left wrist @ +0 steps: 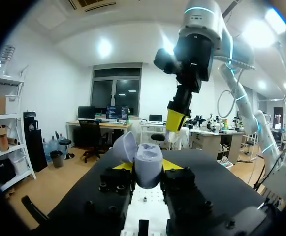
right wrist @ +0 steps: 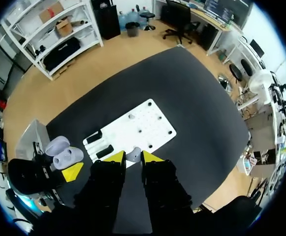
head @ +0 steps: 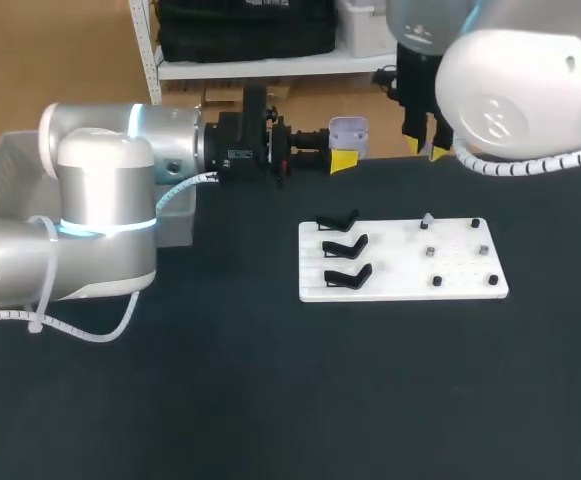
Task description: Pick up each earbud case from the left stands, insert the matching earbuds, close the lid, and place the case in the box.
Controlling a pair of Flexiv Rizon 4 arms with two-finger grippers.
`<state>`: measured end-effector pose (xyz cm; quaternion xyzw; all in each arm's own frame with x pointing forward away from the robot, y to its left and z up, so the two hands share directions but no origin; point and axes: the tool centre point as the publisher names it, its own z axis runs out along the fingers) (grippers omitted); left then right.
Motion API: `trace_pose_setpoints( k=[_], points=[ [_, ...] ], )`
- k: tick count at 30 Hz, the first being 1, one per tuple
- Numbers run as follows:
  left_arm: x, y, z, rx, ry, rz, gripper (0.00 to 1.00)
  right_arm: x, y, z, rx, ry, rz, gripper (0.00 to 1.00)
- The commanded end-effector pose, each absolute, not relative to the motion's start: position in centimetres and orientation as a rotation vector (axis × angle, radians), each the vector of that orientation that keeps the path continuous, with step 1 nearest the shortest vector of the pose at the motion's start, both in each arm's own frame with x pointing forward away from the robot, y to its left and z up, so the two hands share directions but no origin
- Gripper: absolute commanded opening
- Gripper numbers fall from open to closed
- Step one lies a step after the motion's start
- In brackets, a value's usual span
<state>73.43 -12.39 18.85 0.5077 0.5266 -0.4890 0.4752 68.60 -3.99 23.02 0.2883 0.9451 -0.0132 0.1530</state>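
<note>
Clasping smooth rounded lavender case (left wrist: 148, 161), left hand (left wrist: 147, 169); right hand (right wrist: 133, 159) pinches earbud (right wrist: 133, 153)

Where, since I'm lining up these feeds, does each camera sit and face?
Head view: above and behind, looking down on the table; shows the right gripper and the left gripper holding the open earbud case.
Left wrist view: out past its own gripper and the case, at the right gripper above.
Right wrist view: down on the white board, own gripper pinching an earbud.
Shared: all three show the case.
</note>
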Motion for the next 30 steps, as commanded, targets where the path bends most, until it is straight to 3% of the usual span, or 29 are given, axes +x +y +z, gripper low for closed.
trace_pose_setpoints(
  k=[1,13,30],
  points=[
    [73.3,-12.4,18.7,1.236,1.282,-1.191,0.00,69.0,-3.2,23.7,0.858,2.693,-0.037,0.00],
    [73.3,-12.4,18.7,1.236,1.282,-1.191,0.00,71.5,0.4,28.0,0.897,2.689,-0.083,0.00],
    [73.3,-12.4,18.7,1.236,1.282,-1.191,0.00,71.6,3.8,26.3,0.756,2.728,-0.120,0.00]
  ],
)
